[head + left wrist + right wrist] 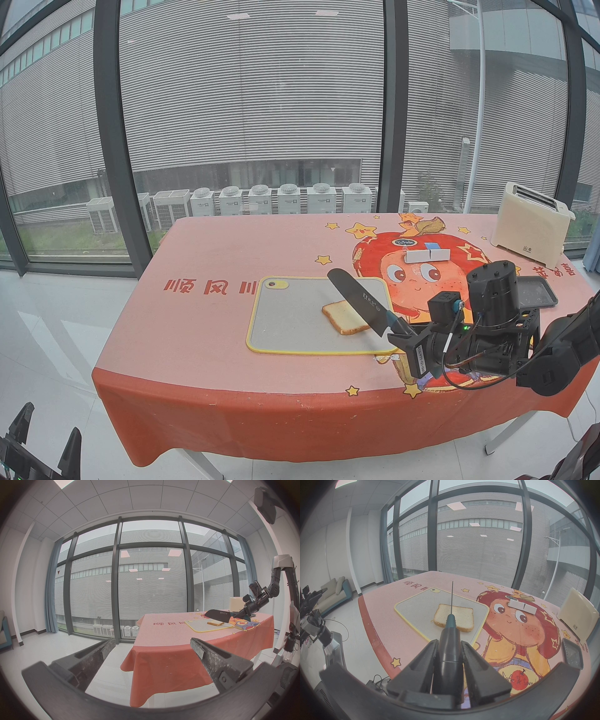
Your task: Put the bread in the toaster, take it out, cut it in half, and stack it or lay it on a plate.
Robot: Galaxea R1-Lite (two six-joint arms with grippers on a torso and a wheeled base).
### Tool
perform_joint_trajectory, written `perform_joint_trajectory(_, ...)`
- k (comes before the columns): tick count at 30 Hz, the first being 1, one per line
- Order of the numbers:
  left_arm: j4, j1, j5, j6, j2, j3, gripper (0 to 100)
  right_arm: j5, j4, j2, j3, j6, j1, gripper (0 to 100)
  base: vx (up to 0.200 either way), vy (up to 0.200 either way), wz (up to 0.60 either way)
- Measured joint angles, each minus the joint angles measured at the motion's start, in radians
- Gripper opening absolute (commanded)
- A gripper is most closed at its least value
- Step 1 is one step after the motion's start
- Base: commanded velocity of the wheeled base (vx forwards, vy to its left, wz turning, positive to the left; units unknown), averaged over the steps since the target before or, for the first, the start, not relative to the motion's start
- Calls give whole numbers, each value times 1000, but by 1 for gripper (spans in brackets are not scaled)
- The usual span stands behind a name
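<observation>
I have the table (206,337) across the middle of the head view, draped in an orange cloth; everything for this job sits at its centre or on its right half, I judge so that the right arm can do the work alone. The cutting board (281,325) lies at the centre, grey with a yellow rim; the toaster (531,225) stands at the upper right, well apart from the board, its slots look empty from here. A dark tray (540,292) lies just below the toaster in the frame; I take it for the plate that the halves should go to.

The bread (344,317) is one slice, whole, flat on the right part of the board; so I judge that the cutting is the step in hand.

The knife (362,301) hangs over the slice, edge down and blade running across the middle of it; that line would split the bread into two even halves. I cannot tell whether the edge touches the crust.

The right gripper (449,655) sits right of centre, low in the head view, its jaws clamped tight on the knife's dark handle, which keeps the blade from twisting under load. The left gripper (152,644) waits at the lower left corner, off the table, jaws wide and holding nothing.
</observation>
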Motion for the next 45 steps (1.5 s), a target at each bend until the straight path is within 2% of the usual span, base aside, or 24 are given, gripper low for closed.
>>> perform_joint_trajectory(5,0,0,2,2,0,0,100,0,1,0,6,-1,-1,0,0,0,0)
perform_joint_trajectory(6,0,0,2,1,0,0,0,0,1,0,9,-1,-1,0,0,0,0)
perform_joint_trajectory(21,0,0,-5,1,0,0,0,0,0,-8,18,-2,0,0,0,0,0)
perform_joint_trajectory(24,0,0,-13,18,0,0,0,0,0,-10,20,-2,3,0,0,0,0)
perform_joint_trajectory(32,-5,0,-37,39,-1,0,0,0,0,-14,23,-2,4,0,0,0,0)
perform_joint_trajectory(39,-150,0,-54,36,-2,-37,0,0,0,-18,26,-2,2,0,0,0,0)
perform_joint_trajectory(45,-173,-1,-85,38,49,-92,0,0,0,-21,29,0,1,0,0,0,0)
